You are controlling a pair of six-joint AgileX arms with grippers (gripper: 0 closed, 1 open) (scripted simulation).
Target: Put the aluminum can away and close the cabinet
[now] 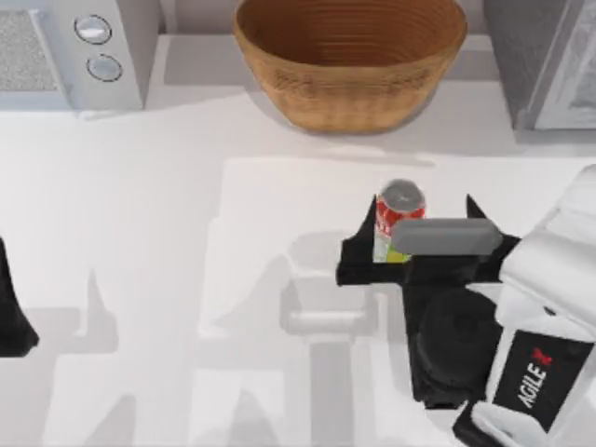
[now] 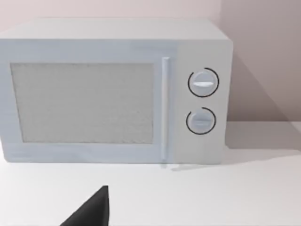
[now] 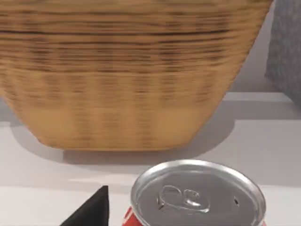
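Can [image 1: 399, 216] upright on the white table [image 1: 168, 233], right of centre, silver top up, red side with a green-yellow band at the base. Right gripper [image 1: 407, 233] down around it, one black finger [image 1: 357, 253] just left of the can, another tip poking up to its right, so spread on either side; not clear whether the fingers touch the can. From the right wrist, silver lid [image 3: 197, 194] close below the camera, one dark fingertip [image 3: 91, 209] beside it.

Likely the grasping step, first part of putting the can away. Next move, by this reading: shifting the right gripper a little left and back to line up with the can, only then pressing the fingers onto the can's sides, lifting straight up, then carrying toward the grey cabinet [image 1: 545, 60] at the far right corner. Cabinet door state hard to tell from these angles.

Large woven basket [image 1: 349, 56] just behind the can, at the back centre of the table; likely in the way of a low carry, so height needed before swinging right. White microwave [image 1: 74, 51] at the far left corner. Left gripper [image 1: 11, 307] parked at the table's left edge, facing the microwave; open or closed, cannot tell
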